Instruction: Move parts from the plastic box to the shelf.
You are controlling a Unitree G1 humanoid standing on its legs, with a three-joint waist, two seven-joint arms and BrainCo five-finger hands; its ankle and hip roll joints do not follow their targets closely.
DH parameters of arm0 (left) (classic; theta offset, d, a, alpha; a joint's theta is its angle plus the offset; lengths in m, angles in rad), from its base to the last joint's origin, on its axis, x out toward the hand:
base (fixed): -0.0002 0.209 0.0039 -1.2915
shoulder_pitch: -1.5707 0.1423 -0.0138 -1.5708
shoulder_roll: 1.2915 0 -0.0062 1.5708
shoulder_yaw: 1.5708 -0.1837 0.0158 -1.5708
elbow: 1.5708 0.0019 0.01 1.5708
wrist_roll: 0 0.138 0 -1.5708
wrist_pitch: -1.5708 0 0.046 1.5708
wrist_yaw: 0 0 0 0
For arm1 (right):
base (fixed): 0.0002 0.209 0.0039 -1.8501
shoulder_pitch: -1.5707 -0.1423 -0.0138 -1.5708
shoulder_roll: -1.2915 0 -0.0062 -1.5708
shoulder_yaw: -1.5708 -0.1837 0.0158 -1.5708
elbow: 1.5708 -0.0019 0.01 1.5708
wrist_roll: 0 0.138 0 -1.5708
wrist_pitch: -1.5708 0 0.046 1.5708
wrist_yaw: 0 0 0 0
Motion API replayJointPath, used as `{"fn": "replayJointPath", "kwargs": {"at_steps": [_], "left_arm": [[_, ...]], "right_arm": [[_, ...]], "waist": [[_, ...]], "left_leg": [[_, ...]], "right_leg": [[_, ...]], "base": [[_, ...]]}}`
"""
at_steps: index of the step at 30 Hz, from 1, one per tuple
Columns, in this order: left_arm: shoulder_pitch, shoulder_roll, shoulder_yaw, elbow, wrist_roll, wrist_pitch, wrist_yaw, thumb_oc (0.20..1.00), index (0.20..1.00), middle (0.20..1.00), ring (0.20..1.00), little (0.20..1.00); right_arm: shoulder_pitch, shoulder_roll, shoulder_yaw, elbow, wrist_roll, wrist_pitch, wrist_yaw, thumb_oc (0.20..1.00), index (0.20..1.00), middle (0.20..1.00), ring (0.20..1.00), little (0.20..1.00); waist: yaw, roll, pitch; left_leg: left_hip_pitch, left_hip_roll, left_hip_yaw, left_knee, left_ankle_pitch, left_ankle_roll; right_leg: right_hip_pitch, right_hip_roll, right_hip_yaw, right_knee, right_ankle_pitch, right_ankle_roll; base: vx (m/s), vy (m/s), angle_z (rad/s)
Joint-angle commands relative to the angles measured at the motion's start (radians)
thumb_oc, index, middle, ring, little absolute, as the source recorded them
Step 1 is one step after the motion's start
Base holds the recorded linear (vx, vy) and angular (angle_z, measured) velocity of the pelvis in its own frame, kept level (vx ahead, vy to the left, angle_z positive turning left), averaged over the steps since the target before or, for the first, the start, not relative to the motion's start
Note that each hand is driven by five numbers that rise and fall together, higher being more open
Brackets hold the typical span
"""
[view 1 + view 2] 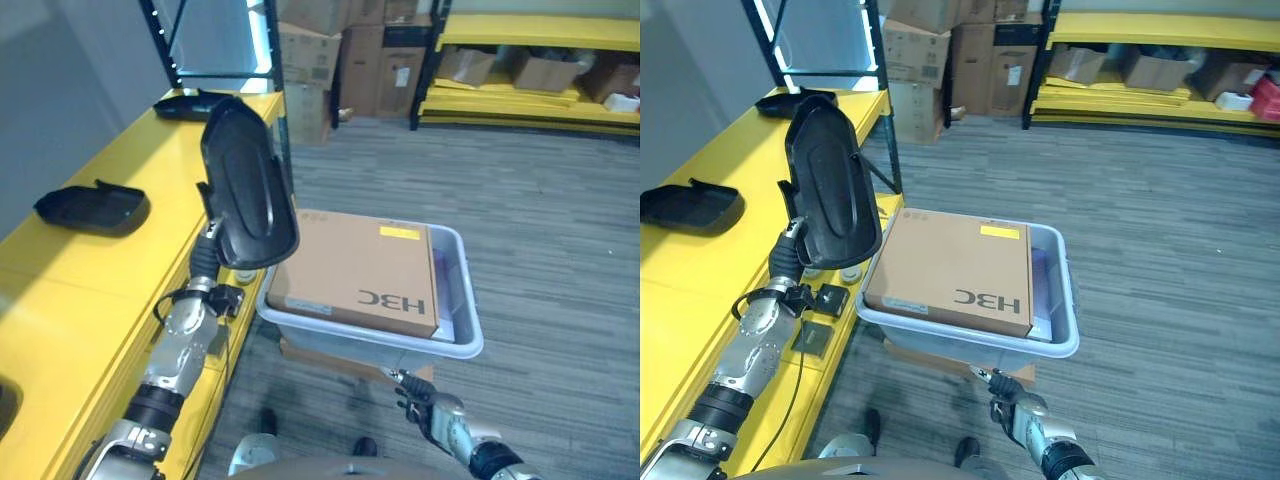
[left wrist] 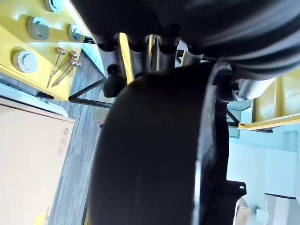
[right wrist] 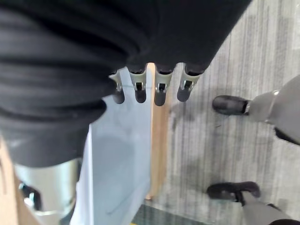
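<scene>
From the left eye view, the left hand [image 1: 212, 243] holds a black plastic part [image 1: 247, 185] upright, between the yellow shelf [image 1: 95, 270] and the plastic box [image 1: 464, 300]. In the box lies a cardboard carton [image 1: 355, 270]. Three more black parts [image 1: 92, 208] lie on the shelf. In the left wrist view, the fingers [image 2: 137, 51] curl round the part. In the right wrist view, the right hand [image 3: 154, 84] has straight fingers, beside the box wall [image 3: 117, 159].
</scene>
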Motion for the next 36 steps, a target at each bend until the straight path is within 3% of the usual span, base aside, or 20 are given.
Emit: {"fn": "replayJointPath", "kwargs": {"at_steps": [1, 6, 7, 9, 12, 13, 14, 15, 16, 17, 18, 24, 26, 29, 31, 33, 35, 36], "left_arm": [[-0.093, 0.09, 0.106, -0.142, -0.063, -0.108, -0.048, 0.2, 0.2, 0.2, 0.2, 0.2], [-0.09, 0.129, 0.164, -0.203, -0.023, -0.099, 0.014, 0.2, 0.2, 0.2, 0.2, 0.2], [-0.094, 0.148, 0.192, -0.222, -0.004, -0.082, 0.049, 0.2, 0.2, 0.2, 0.2, 0.2], [-0.098, 0.161, 0.211, -0.235, 0.052, -0.078, 0.091, 0.2, 0.2, 0.2, 0.2, 0.2], [-0.104, 0.188, 0.229, -0.254, 0.076, -0.059, 0.114, 0.2, 0.2, 0.2, 0.2, 0.2], [-0.079, 0.209, 0.248, -0.27, 0.112, -0.073, 0.133, 0.2, 0.2, 0.2, 0.2, 0.2], [-0.077, 0.211, 0.247, -0.271, 0.113, -0.075, 0.137, 0.2, 0.2, 0.2, 0.2, 0.2], [-0.046, 0.244, 0.28, -0.285, 0.154, -0.077, 0.17, 0.2, 0.2, 0.2, 0.2, 0.2], [-0.044, 0.244, 0.281, -0.287, 0.155, -0.076, 0.171, 0.2, 0.2, 0.2, 0.2, 0.2], [-0.026, 0.261, 0.311, -0.294, 0.145, -0.072, 0.161, 0.2, 0.2, 0.2, 0.2, 0.2], [0.001, 0.264, 0.342, -0.31, 0.139, -0.073, 0.148, 0.2, 0.2, 0.2, 0.2, 0.2], [0.12, 0.244, 0.413, -0.399, 0.158, -0.071, 0.093, 0.2, 0.2, 0.2, 0.2, 0.2], [0.128, 0.244, 0.418, -0.401, 0.165, -0.07, 0.089, 0.2, 0.2, 0.2, 0.2, 0.2], [0.131, 0.252, 0.409, -0.396, 0.168, -0.074, 0.087, 0.2, 0.2, 0.2, 0.2, 0.2], [0.141, 0.262, 0.394, -0.386, 0.163, -0.089, 0.072, 0.2, 0.2, 0.2, 0.2, 0.2], [0.153, 0.262, 0.392, -0.395, 0.151, -0.1, 0.058, 0.2, 0.2, 0.2, 0.2, 0.2], [0.157, 0.254, 0.387, -0.421, 0.141, -0.088, 0.066, 0.2, 0.2, 0.2, 0.2, 0.2], [0.155, 0.252, 0.384, -0.423, 0.141, -0.085, 0.067, 0.2, 0.2, 0.2, 0.2, 0.2]], "right_arm": [[0.028, 0.041, -0.014, 0.069, -0.094, -0.073, 0.077, 1.0, 1.0, 1.0, 1.0, 1.0], [0.061, 0.034, -0.028, 0.146, -0.191, -0.122, 0.149, 1.0, 1.0, 1.0, 1.0, 1.0], [0.077, 0.036, -0.03, 0.17, -0.234, -0.149, 0.17, 1.0, 1.0, 1.0, 1.0, 1.0], [0.088, 0.041, -0.033, 0.19, -0.261, -0.169, 0.178, 1.0, 1.0, 1.0, 1.0, 1.0], [0.103, 0.066, -0.029, 0.242, -0.294, -0.196, 0.125, 1.0, 1.0, 1.0, 1.0, 1.0], [0.113, 0.077, -0.024, 0.251, -0.269, -0.198, 0.107, 1.0, 1.0, 1.0, 1.0, 1.0], [0.114, 0.079, -0.024, 0.253, -0.272, -0.2, 0.109, 1.0, 1.0, 1.0, 1.0, 1.0], [0.104, 0.072, -0.025, 0.252, -0.303, -0.207, 0.119, 1.0, 1.0, 1.0, 1.0, 1.0], [0.103, 0.073, -0.025, 0.253, -0.304, -0.209, 0.119, 1.0, 1.0, 1.0, 1.0, 1.0], [0.089, 0.062, -0.025, 0.257, -0.3, -0.161, 0.157, 1.0, 1.0, 1.0, 1.0, 1.0], [0.077, 0.057, -0.028, 0.245, -0.31, -0.171, 0.158, 1.0, 1.0, 1.0, 1.0, 1.0], [0.076, 0.062, 0.002, 0.101, -0.309, -0.054, 0.095, 1.0, 1.0, 1.0, 1.0, 1.0], [0.085, 0.058, 0.004, 0.057, -0.312, -0.032, 0.077, 1.0, 1.0, 1.0, 1.0, 1.0], [0.098, 0.05, -0.006, 0.009, -0.309, -0.002, 0.068, 1.0, 1.0, 1.0, 1.0, 1.0], [0.111, 0.037, -0.023, -0.017, -0.294, 0.017, 0.068, 1.0, 1.0, 1.0, 1.0, 1.0], [0.117, 0.038, -0.034, -0.011, -0.306, 0.011, 0.073, 1.0, 1.0, 1.0, 1.0, 1.0], [0.12, 0.037, -0.048, 0.006, -0.326, -0.008, 0.095, 1.0, 1.0, 1.0, 1.0, 1.0], [0.12, 0.035, -0.049, 0.009, -0.329, -0.007, 0.097, 1.0, 1.0, 1.0, 1.0, 1.0]], "waist": [[0.003, -0.045, -0.026], [-0.002, -0.064, -0.036], [-0.01, -0.072, -0.041], [-0.016, -0.074, -0.044], [-0.021, -0.069, -0.051], [-0.006, -0.057, -0.058], [-0.007, -0.058, -0.058], [0.03, -0.061, -0.061], [0.028, -0.062, -0.061], [0.05, -0.064, -0.066], [0.077, -0.065, -0.07], [0.136, -0.069, -0.081], [0.134, -0.066, -0.081], [0.117, -0.06, -0.073], [0.083, -0.056, -0.046], [0.061, -0.063, -0.022], [0.033, -0.082, 0.007], [0.028, -0.087, 0.008]], "left_leg": [[-0.06, 0.061, 0.098, -0.002, 0.303, -0.067], [-0.04, 0.083, 0.167, 0.078, 0.256, -0.085], [-0.027, 0.091, 0.226, 0.109, 0.242, -0.09], [-0.012, 0.098, 0.275, 0.117, 0.239, -0.094], [0.047, 0.086, 0.379, 0.069, 0.224, -0.082], [0.088, 0.061, 0.418, -0.015, 0.225, -0.069], [0.092, 0.057, 0.417, -0.021, 0.225, -0.066], [0.099, 0.004, 0.353, -0.043, 0.17, -0.032], [0.099, 0.002, 0.351, -0.042, 0.168, -0.03], [0.095, -0.024, 0.31, -0.045, 0.146, -0.016], [0.091, -0.049, 0.274, -0.047, 0.13, -0.004], [0.099, -0.157, 0.144, -0.051, 0.065, 0.061], [0.106, -0.191, 0.12, -0.05, 0.052, 0.088], [0.118, -0.231, 0.099, -0.049, 0.031, 0.127], [0.12, -0.251, 0.095, -0.032, 0.018, 0.156], [0.129, -0.262, 0.078, -0.018, -0.002, 0.159], [0.142, -0.264, 0.052, -0.004, -0.024, 0.138], [0.139, -0.265, 0.048, -0.001, -0.026, 0.136]], "right_leg": [[0.046, -0.095, -0.044, -0.012, -0.038, 0.123], [0.042, -0.112, -0.105, -0.037, -0.02, 0.129], [0.037, -0.116, -0.144, -0.051, -0.004, 0.132], [0.038, -0.118, -0.171, -0.06, 0.006, 0.135], [0.051, -0.135, -0.226, -0.058, 0.022, 0.146], [0.07, -0.152, -0.256, -0.064, 0.034, 0.158], [0.073, -0.154, -0.259, -0.064, 0.034, 0.16], [0.084, -0.165, -0.249, -0.057, 0.028, 0.164], [0.084, -0.167, -0.25, -0.056, 0.028, 0.166], [0.085, -0.171, -0.238, -0.049, 0.021, 0.168], [0.086, -0.176, -0.229, -0.04, 0.015, 0.173], [0.084, -0.219, -0.172, 0.052, -0.048, 0.193], [0.06, -0.246, -0.141, 0.151, -0.07, 0.206], [-0.019, -0.298, -0.089, 0.341, -0.05, 0.227], [-0.115, -0.272, -0.013, 0.474, -0.009, 0.218], [-0.156, -0.247, 0.027, 0.476, 0.009, 0.219], [-0.151, -0.204, 0.076, 0.283, 0.052, 0.219], [-0.154, -0.199, 0.088, 0.245, 0.064, 0.219]], "base": [[-0.09, -0.08, 1.17], [-0.09, -0.054, 0.7], [-0.15, 0.009, 0.85], [-0.13, 0.043, 0.96], [-0.09, 0.149, 1.96], [-0.04, 0.24, 2.08], [-0.01, 0.366, 2.76], [0.01, 0.201, 2.13], [0.03, 0.289, 1.91], [0.04, 0.229, 0.36], [0.05, 0.276, 0.13], [0.06, 0.278, 0.6], [0.08, 0.338, 0.3], [0.03, 0.263, 0.21], [0.0, 0.18, 0.23], [0.06, 0.019, 0.5], [0.1, -0.129, 0.69], [0.1, -0.132, 0.66]]}}
